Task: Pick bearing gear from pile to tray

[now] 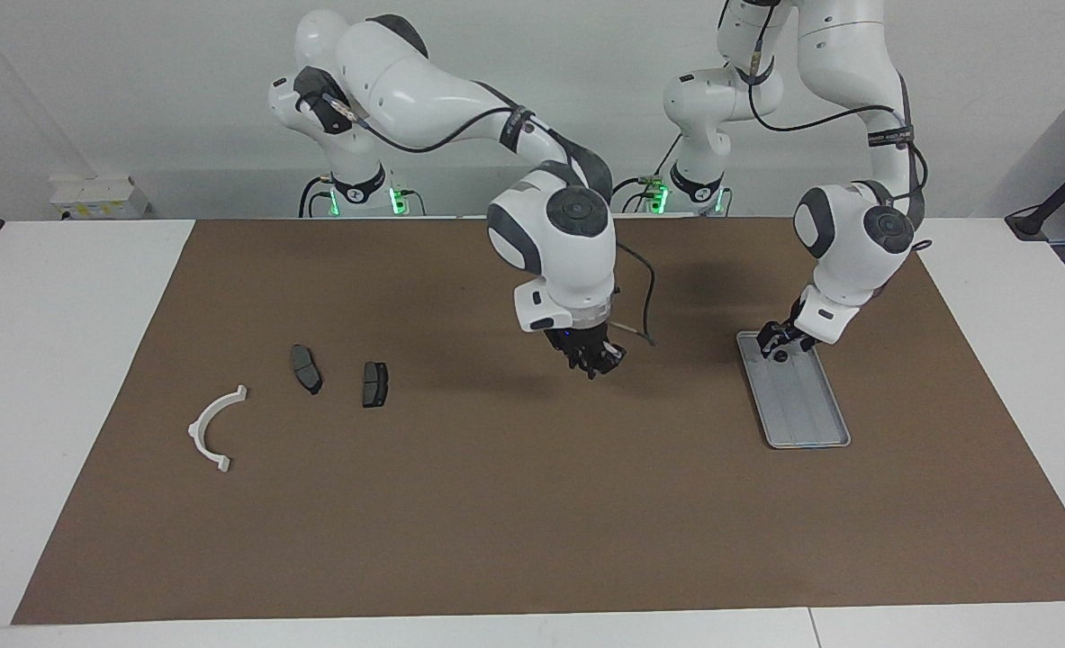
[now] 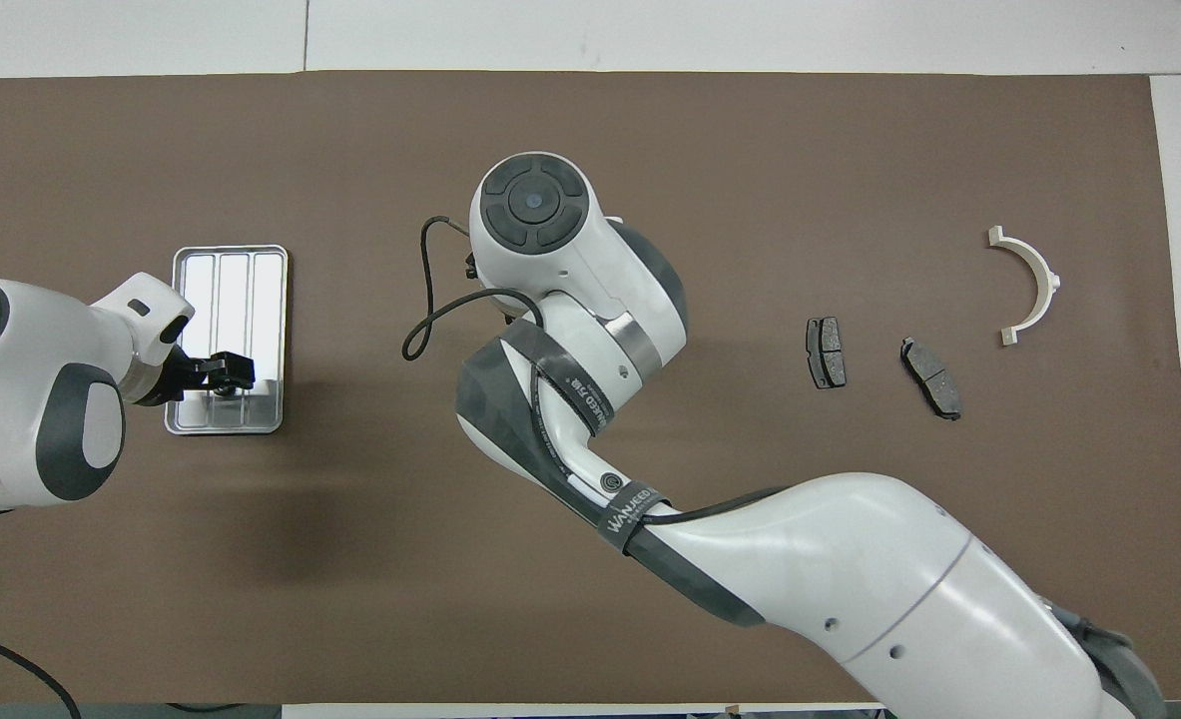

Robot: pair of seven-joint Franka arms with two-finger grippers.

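Note:
The silvery ribbed tray (image 1: 802,405) lies toward the left arm's end of the mat and shows in the overhead view too (image 2: 234,290). My left gripper (image 1: 775,342) hangs open just over the tray's end nearer the robots, also seen from overhead (image 2: 226,374). A small black ring (image 1: 780,355) lies in the tray under it. The pile lies toward the right arm's end: a white half-ring bracket (image 1: 212,427) and two dark brake pads (image 1: 306,368) (image 1: 374,383). My right gripper (image 1: 593,358) is up over the middle of the mat, between pile and tray. In the overhead view its own arm hides it.
A brown mat (image 1: 532,522) covers the white table. In the overhead view the right arm (image 2: 570,330) crosses the mat from the bottom corner to the middle. The bracket (image 2: 1029,285) and pads (image 2: 827,352) (image 2: 931,376) show beside it.

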